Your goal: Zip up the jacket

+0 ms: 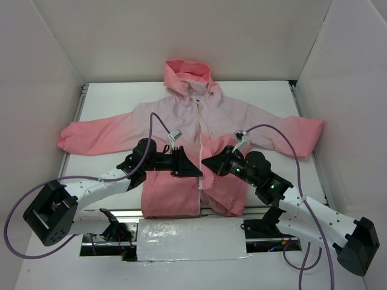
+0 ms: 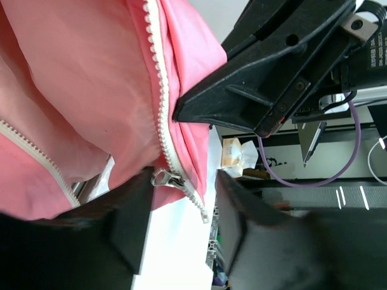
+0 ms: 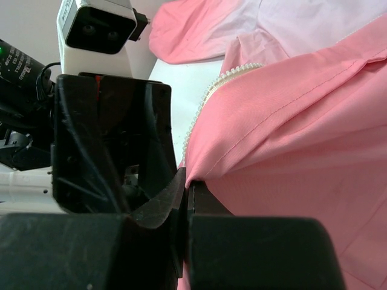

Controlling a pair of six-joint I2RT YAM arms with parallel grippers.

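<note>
Reaching inward, the right end effector (image 1: 205, 164) seemingly pinches the jacket (image 1: 175, 118).

A pink hooded jacket (image 1: 181, 121) lies spread on the white worktop (image 1: 266, 96); the left gripper (image 1: 196, 171) and right gripper (image 1: 207, 164) meet at its lower front.

The jacket (image 1: 181, 121) lies spread face-up — pink, sleeves out, lower front unzipped.
</note>
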